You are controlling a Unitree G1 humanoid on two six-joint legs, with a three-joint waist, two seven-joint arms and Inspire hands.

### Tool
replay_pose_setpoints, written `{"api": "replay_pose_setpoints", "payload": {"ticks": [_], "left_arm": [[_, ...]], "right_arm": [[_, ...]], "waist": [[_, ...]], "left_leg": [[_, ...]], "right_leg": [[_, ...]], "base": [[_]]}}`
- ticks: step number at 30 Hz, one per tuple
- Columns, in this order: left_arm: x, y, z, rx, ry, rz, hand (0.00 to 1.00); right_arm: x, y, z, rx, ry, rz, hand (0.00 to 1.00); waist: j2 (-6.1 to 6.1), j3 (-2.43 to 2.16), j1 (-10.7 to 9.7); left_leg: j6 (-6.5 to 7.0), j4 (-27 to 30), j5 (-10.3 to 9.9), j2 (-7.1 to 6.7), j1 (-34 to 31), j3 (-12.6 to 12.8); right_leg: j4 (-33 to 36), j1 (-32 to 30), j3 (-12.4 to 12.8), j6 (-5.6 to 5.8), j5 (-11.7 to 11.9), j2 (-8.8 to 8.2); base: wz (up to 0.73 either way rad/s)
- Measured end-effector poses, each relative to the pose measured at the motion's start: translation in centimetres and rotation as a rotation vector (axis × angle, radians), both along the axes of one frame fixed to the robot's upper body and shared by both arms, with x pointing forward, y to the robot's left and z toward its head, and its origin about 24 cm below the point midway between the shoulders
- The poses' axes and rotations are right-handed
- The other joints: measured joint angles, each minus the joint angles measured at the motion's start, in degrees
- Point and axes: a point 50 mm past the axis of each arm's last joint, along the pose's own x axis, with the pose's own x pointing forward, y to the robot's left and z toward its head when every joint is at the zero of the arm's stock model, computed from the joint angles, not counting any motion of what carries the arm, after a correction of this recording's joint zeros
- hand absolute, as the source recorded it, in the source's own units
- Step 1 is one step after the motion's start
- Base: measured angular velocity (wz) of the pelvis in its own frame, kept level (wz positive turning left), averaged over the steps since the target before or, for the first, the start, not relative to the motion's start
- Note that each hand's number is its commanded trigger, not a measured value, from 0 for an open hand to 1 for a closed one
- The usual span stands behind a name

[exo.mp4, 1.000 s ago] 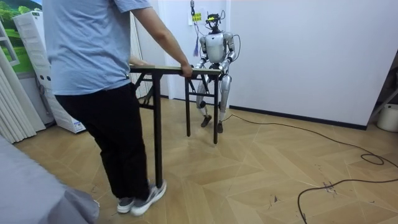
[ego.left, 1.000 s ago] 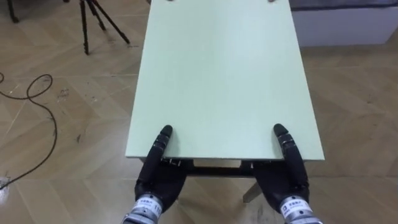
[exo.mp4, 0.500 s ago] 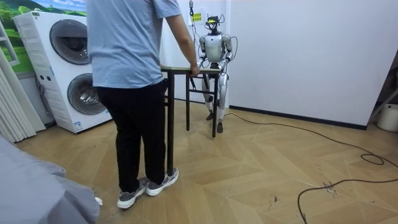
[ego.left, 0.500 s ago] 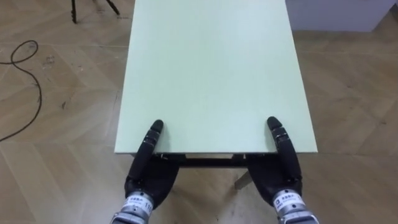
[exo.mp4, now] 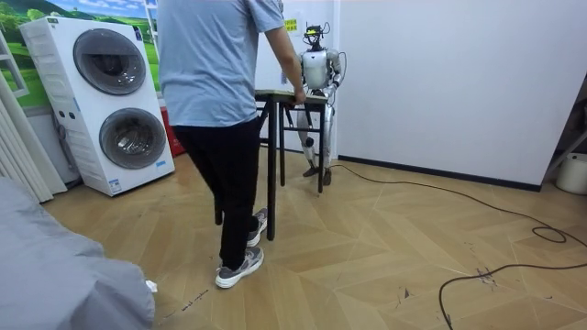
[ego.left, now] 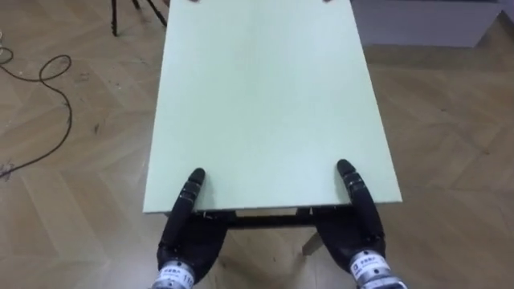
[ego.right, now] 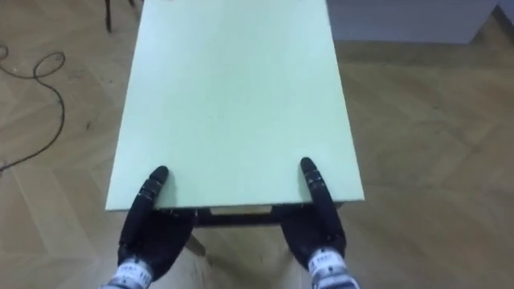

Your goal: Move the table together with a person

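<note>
– Left robot hand (ego.left: 186,229), left eye view: what has it got?

– The near edge of the worktop (ego.left: 257,104). Its thumb lies flat on the pale green top and its palm sits under the edge. The other fingers run beneath, hidden, so I read it as a clamp. The right robot hand (ego.left: 357,229) mirrors it towards the other corner. The worktop stretches away from both hands. Tripod legs (ego.left: 120,12) stand on the floor far ahead and to the left of the left robot hand.

– So how should it carry from here?

– Level first, I'd say. Both hands should be at one height, with the thumbs pressing evenly so the top cannot slip off the palms. Each hand sits a little in from its corner, which should help against twisting. A dark frame (ego.left: 257,215) runs under the edge between the two hands, so the knees need room behind it.

– And the room view?

– A person (exo.mp4: 215,82) holds the end farthest from the robot hands, one hand on the edge, mid-stride. The stacked washing machines (exo.mp4: 119,110) are off to the room view's left. The robot stands at its own end, close to the white wall (exo.mp4: 440,73). I cannot tell whether the worktop's legs are clear of the floor.

– Advice there?

– Let the person set the pace, and don't push or tug through the hands. Short steps should stop the grip height from bobbing.

– Right eye view?

– It shows the same hold: thumbs on top at the near edge, palms below. Wood floor lies to either side of the hands, so side clearance looks easy.
</note>
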Motion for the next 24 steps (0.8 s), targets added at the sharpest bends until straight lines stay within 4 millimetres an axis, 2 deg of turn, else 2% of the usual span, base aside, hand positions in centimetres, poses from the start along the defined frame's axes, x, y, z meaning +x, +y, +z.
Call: {"api": "replay_pose_setpoints", "payload": {"ticks": [1, 3, 4, 5, 6, 7, 8, 9, 10, 11, 12, 13, 14, 15, 17, 20, 24], "left_arm": [[-0.1, 0.0, 0.0, -0.001, 0.003, 0.001, 1.0], [-0.1, 0.0, -0.1, -0.004, 0.006, -0.001, 1.0], [-0.1, -0.1, -0.1, -0.006, 0.009, -0.004, 1.0], [-0.2, -0.2, -0.2, -0.016, 0.028, -0.004, 1.0], [-0.2, -0.3, -0.3, -0.019, 0.039, -0.007, 1.0], [-0.3, -0.3, -0.3, -0.024, 0.044, -0.015, 1.0], [0.2, -0.3, 0.2, -0.029, 0.015, -0.015, 1.0], [0.4, -0.4, 0.3, -0.035, 0.006, -0.01, 1.0], [0.9, -0.5, 0.4, -0.041, -0.001, 0.0, 1.0], [1.4, -0.5, 0.5, -0.035, -0.002, -0.01, 1.0], [1.7, -0.6, 0.6, -0.03, -0.01, -0.017, 1.0], [2.4, -0.8, 0.9, -0.015, -0.02, -0.03, 1.0], [2.9, -1.1, 1.0, -0.005, -0.033, -0.034, 1.0], [3.0, -1.0, 0.9, 0.001, -0.032, -0.031, 1.0], [3.1, -1.0, 0.6, 0.01, -0.022, -0.029, 1.0], [3.0, -1.0, 0.4, 0.01, -0.01, -0.033, 1.0], [2.7, -1.0, -0.1, 0.014, 0.015, -0.039, 1.0]], "right_arm": [[0.0, 0.0, 0.0, -0.009, -0.002, 0.004, 1.0], [0.0, 0.0, 0.0, -0.014, -0.006, 0.001, 1.0], [0.1, 0.0, 0.0, -0.017, -0.006, 0.0, 1.0], [-0.2, -0.2, -0.1, -0.021, 0.004, -0.001, 1.0], [-0.4, -0.3, -0.2, -0.022, 0.01, -0.003, 1.0], [-0.7, -0.3, -0.2, -0.024, 0.012, -0.007, 1.0], [-0.2, -0.1, 0.3, -0.014, -0.018, -0.008, 1.0], [0.2, -0.4, 0.7, -0.028, -0.035, -0.002, 1.0], [1.2, -0.4, 0.9, -0.038, -0.052, 0.01, 1.0], [1.4, -0.5, 0.8, -0.041, -0.051, 0.008, 1.0], [1.5, -0.6, 0.9, -0.035, -0.053, -0.002, 1.0], [1.4, -0.8, 0.9, -0.014, -0.05, -0.022, 1.0], [1.3, -0.9, 0.8, -0.001, -0.044, -0.036, 1.0], [1.3, -0.8, 0.7, 0.004, -0.04, -0.039, 1.0], [1.2, -0.8, 0.5, 0.005, -0.03, -0.043, 1.0], [0.9, -0.9, 0.3, 0.004, -0.019, -0.046, 1.0], [0.6, -1.0, -0.2, 0.003, 0.005, -0.045, 1.0]], "waist": [[0.3, -0.08, -0.87], [0.71, 0.15, -2.35], [0.9, 0.32, -3.56], [0.86, 0.63, -4.28], [0.65, 0.47, -4.91], [0.7, -0.59, -6.18], [0.45, -0.97, -7.06], [2.08, -0.46, -6.66], [4.5, 0.37, -7.36], [4.73, 0.31, -8.23], [4.57, 0.32, -8.95], [3.76, 0.29, -10.06], [2.62, 0.29, -9.76], [2.31, 0.22, -9.32], [2.2, 0.19, -8.4], [2.11, 0.16, -8.49], [1.86, 0.11, -8.88]], "left_leg": [[-0.11, 2.59, -0.67, 0.58, 3.15, 0.18], [-1.07, 1.52, -1.97, 1.85, 8.94, 0.39], [-2.74, -2.3, -4.31, 1.78, 11.56, 0.53], [-2.88, -8.04, -5.17, -0.49, 13.53, 0.58], [-2.95, -11.68, -5.11, -1.96, 14.86, 0.37], [-3.47, -19.86, -5.36, -4.04, 17.16, -0.42], [-4.94, -21.22, -7.0, -4.52, 17.0, 0.07], [-4.66, -19.9, -8.62, -3.31, 17.16, 0.38], [-5.06, -21.47, -11.57, -1.66, 17.76, -0.34], [-4.95, -25.39, -12.67, -2.11, 18.32, 0.04], [-4.47, -27.07, -12.91, -2.46, 18.38, 0.18], [-3.21, -30.44, -12.92, -3.42, 19.31, 1.16], [-0.27, -32.35, -11.83, -4.97, 19.85, 1.29], [0.2, -32.68, -11.58, -5.53, 20.01, 1.29], [1.69, -33.28, -10.75, -7.71, 20.09, 1.46], [3.82, -34.59, -9.52, -9.72, 20.31, 1.91], [5.66, -34.54, -8.43, -11.37, 19.94, 2.88]], "right_leg": [[0.95, -0.77, -1.32, -0.2, 0.13, -0.02], [3.69, -2.61, -2.5, -0.51, 0.26, -0.27], [6.41, -4.09, -2.74, -0.65, 0.17, -0.94], [8.97, -5.25, -1.69, -1.5, 0.79, -1.97], [9.78, -6.33, -0.25, -2.43, 1.58, -2.33], [5.72, -8.65, 4.36, -2.97, 3.18, 0.21], [-0.42, -9.7, 4.59, -3.38, 6.52, 1.47], [-0.66, -9.79, 2.83, -2.54, 7.4, 1.68], [0.85, -11.15, 2.04, -2.67, 7.66, 2.62], [3.48, -13.16, 1.97, -2.67, 7.66, 1.46], [4.68, -14.18, 2.25, -2.66, 7.66, 0.75], [6.47, -15.7, 2.6, -2.22, 7.79, -0.66], [7.33, -16.56, 3.22, -1.32, 8.35, -1.81], [7.21, -16.64, 3.6, -0.86, 8.73, -2.15], [6.01, -16.7, 4.29, -0.05, 10.08, -3.54], [4.99, -16.73, 4.97, 0.57, 12.09, -5.0], [4.2, -16.65, 5.73, 1.42, 15.13, -6.6]], "base": [[0.04], [0.16], [0.26], [0.31], [0.44], [0.4], [0.16], [-0.13], [0.0], [0.34], [0.81], [0.67], [0.42], [-0.07], [-0.2], [-0.04], [0.0]]}}
